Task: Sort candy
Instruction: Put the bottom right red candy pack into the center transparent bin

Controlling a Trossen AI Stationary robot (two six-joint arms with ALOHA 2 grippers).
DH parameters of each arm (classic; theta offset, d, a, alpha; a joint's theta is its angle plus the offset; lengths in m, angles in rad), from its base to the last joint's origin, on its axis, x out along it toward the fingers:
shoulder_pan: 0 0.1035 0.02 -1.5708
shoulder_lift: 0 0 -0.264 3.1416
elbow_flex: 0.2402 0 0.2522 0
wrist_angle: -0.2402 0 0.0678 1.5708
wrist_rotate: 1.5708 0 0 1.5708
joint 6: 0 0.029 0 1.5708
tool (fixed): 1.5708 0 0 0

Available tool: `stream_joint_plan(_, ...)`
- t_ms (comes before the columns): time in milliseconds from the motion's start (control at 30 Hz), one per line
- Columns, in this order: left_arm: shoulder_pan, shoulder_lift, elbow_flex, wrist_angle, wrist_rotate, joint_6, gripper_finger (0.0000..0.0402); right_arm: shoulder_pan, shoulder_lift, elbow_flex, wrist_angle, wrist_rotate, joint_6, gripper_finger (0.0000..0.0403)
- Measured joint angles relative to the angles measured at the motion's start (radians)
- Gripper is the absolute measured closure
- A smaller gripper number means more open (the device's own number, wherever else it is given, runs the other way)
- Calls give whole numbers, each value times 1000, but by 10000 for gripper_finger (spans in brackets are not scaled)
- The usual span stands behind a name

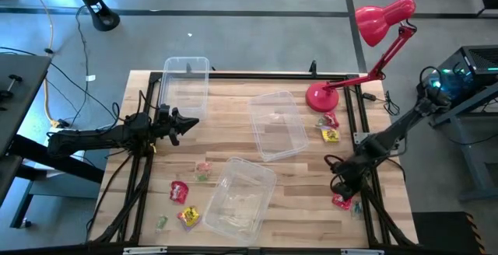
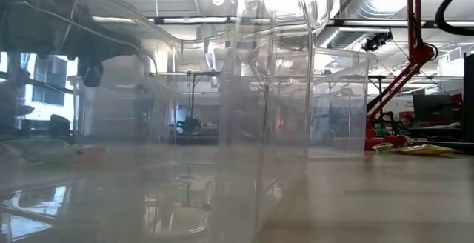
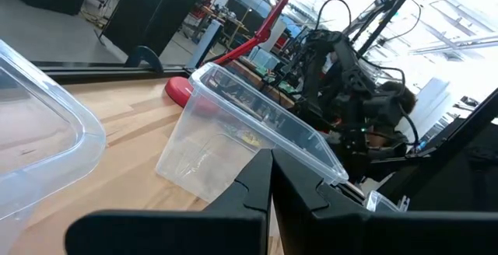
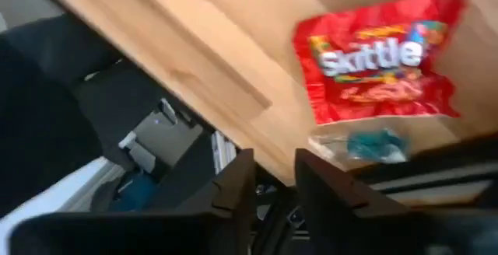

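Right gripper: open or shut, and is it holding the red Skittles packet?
Open, holding nothing. In the right wrist view a gap separates the right gripper's fingers, and the red Skittles packet lies flat on the table ahead, untouched.

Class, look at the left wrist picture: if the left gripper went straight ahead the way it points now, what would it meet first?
Most likely the clear bin straight ahead of the shut left gripper; it lies on the wooden table. Depth is hard to judge, and the gripper may pass just above the bin's rim.
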Motion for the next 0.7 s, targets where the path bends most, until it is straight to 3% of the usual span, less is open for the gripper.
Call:
stream_joint_plan(233, 0, 0, 0, 0, 0, 0, 401, 4, 74, -2, -178, 165, 29, 279)
stream_joint_plan(367, 0, 0, 0, 0, 0, 0, 401, 4, 132, -8, -220, 182, 30, 278)
stream_joint_plan(700, 0, 0, 0, 0, 0, 0, 401, 4, 244, -8, -139, 175, 22, 278)
